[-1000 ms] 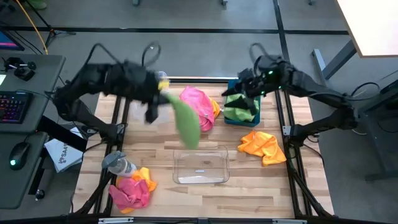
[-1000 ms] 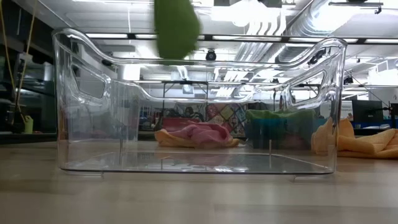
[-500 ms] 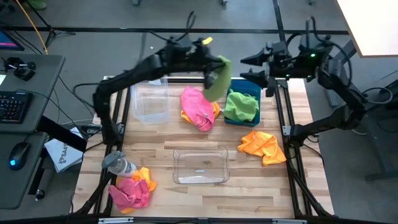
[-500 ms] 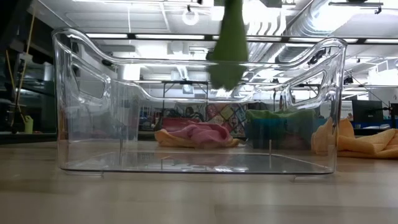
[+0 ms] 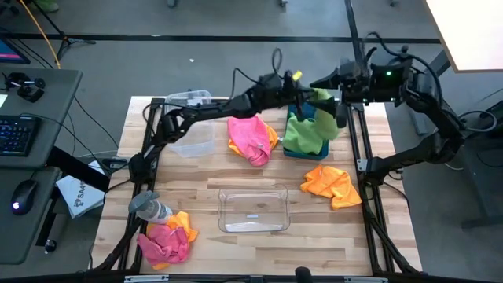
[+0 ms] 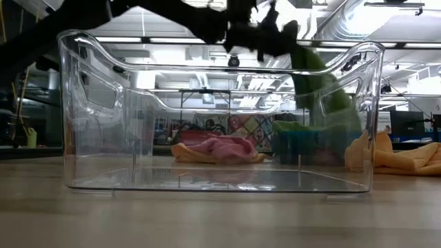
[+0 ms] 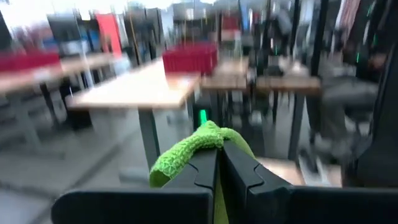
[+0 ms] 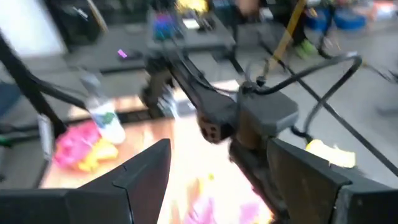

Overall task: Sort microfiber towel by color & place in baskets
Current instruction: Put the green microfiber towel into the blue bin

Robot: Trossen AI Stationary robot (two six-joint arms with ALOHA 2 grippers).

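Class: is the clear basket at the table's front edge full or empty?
Empty. In the high view the clear basket shows only bare table through its floor; the low view looks straight through its walls, with no towel inside.

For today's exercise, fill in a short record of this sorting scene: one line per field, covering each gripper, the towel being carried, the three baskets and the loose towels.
left gripper: shut on green towel, reaching over the blue basket
right gripper: open, raised near the left gripper
blue basket: already holds a green cloth
clear baskets: one near front, one far left; neither holds a towel
loose towels: pink-and-orange pile mid-table, orange towel right, pink-and-orange pile front left
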